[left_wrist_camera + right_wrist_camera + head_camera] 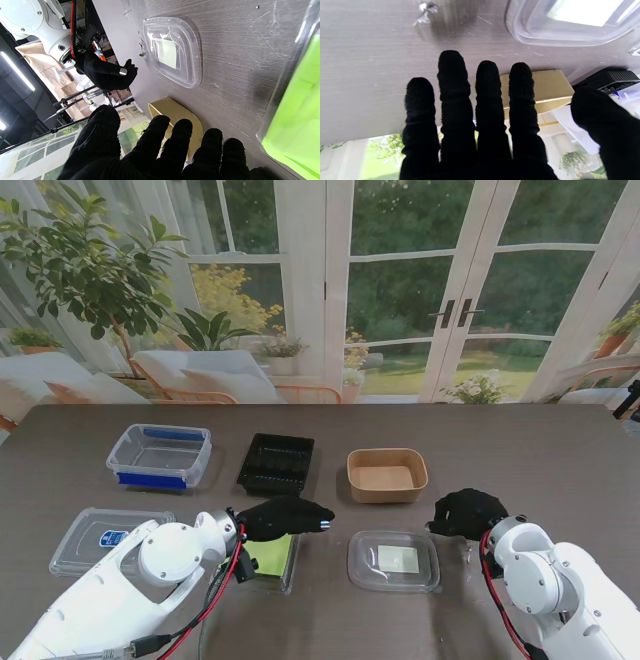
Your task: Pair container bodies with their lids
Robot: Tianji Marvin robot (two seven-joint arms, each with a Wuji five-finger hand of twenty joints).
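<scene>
Grey wood-grain worktop (560, 450) before glass garden doors, three bodies and three lids laid out.

Nothing on the clear lid's pale label (398, 558), the left lid's blue label (112, 538) or the green-sheeted lid (268, 558) is legible; the last sits half hidden under the left hand (285, 517). Both it and the right hand (468, 513) hover empty, fingers spread. Farther off: blue-clipped tub (160, 455), black tray (276, 463), kraft box (387, 474).

My left hand (155, 150), fingers spread, empty; clear lid (175, 50) flat on counter (237, 37); tan container (175, 112) beside fingertips.
</scene>
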